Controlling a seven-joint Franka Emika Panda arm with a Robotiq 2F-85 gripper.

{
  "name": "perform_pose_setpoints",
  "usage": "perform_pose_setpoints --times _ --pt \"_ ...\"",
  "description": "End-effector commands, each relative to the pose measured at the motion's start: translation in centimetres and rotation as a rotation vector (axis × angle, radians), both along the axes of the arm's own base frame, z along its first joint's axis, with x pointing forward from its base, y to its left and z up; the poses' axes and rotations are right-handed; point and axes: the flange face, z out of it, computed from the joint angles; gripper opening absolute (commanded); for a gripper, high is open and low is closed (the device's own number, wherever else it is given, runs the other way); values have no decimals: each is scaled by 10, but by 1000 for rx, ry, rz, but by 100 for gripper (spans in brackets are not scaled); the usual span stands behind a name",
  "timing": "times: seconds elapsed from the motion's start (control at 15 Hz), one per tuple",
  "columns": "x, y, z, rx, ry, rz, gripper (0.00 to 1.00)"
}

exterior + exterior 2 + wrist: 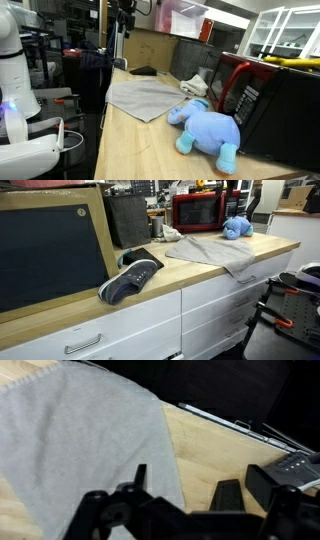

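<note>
Black two-fingered pincer (182, 490), fingers wide apart, clamped on nothing, poised above the edge of a flat grey fabric cloth (80, 440): one finger over the fabric, the other over bare light wooden countertop (210, 450). Close beside the cloth in an exterior view, a soft blue plush toy (205, 128) against a red-and-black microwave (270, 100). Well apart, at the counter's front edge, a dark grey sneaker (130, 280) beside a large box with a dark front panel.
</note>
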Motion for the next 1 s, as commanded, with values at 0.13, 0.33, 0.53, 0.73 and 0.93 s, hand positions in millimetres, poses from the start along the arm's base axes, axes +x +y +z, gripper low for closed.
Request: perform_pose_setpoints --times 0.13,0.33,0.53,0.73,0.93 --pt "4 -87 -71 -67 41 -77 100" --pt "-9 -124 -118 -109 47 -112 100" --pt "-23 -150 -157 -131 34 -147 100" --pt "-34 -175 -186 -164 30 -182 100" --pt "-37 -202 -200 -192 45 -235 100"
